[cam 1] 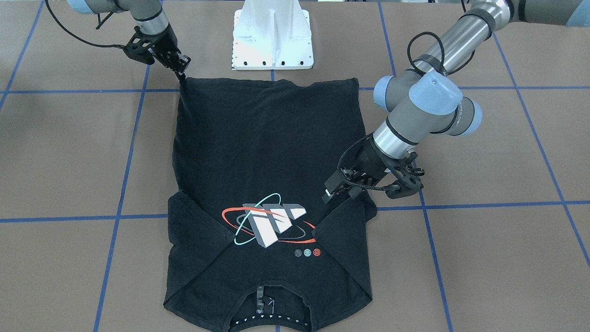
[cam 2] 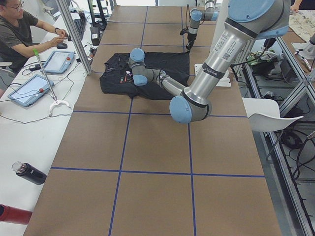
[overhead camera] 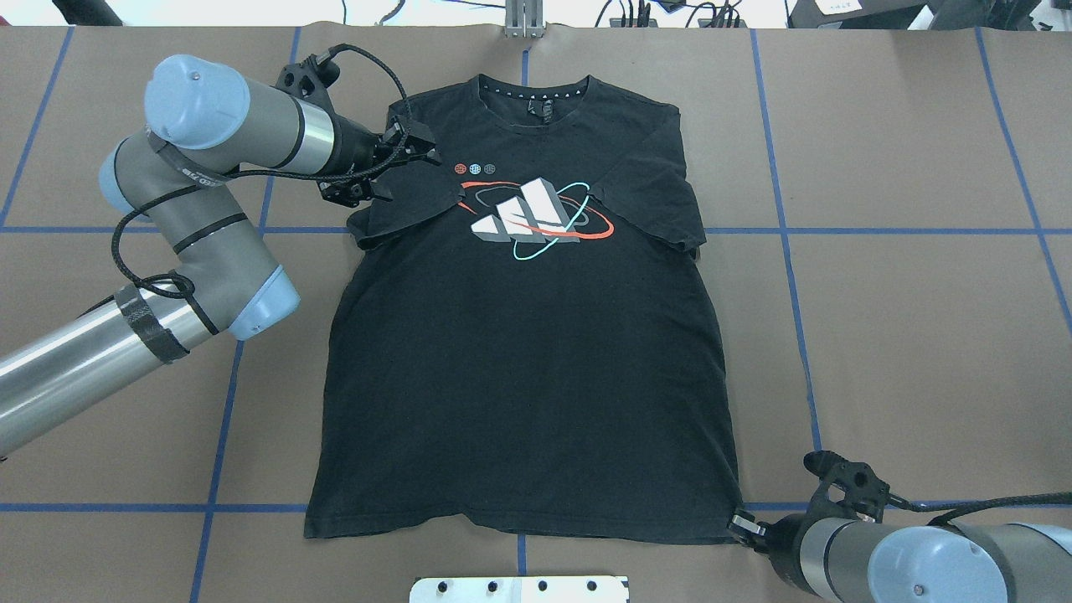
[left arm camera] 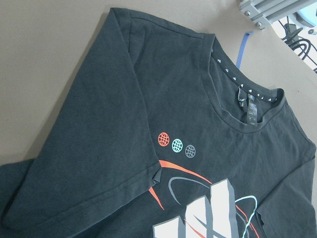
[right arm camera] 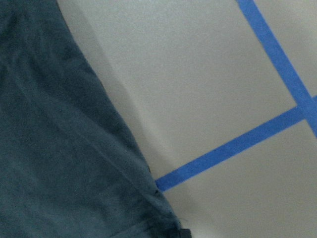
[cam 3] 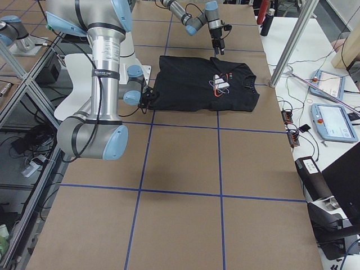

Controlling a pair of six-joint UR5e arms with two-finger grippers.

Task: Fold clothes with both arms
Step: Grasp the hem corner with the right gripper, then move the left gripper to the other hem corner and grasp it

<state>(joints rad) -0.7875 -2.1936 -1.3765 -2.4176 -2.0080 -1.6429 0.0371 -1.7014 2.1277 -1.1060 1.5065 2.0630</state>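
- T-shirt (overhead camera: 519,360): lies flat and face up at mid-table, with the collar towards the far edge, the hem towards the robot and both sleeves turned in over the chest graphic.
- Right gripper (overhead camera: 741,526): pinched on the hem corner on the robot's right, which rises to a small peak in the front-facing view.
- Left gripper (overhead camera: 423,144): hangs over the folded-in sleeve (overhead camera: 402,209). Its fingers look parted and hold nothing.
- Hazard: only one hem corner is held. Lifting now would probably drag the hem askew and skew the body. A fast swing could flip the sleeves open again.
- Hazard: a thin pinch on a single layer may slip.
- Table (overhead camera: 904,335): bare brown surface flanks the shirt on both sides.
- Limits: the white pedestal base (cam 1: 273,41) sits just beyond the hem, and the collar lies near the far edge.
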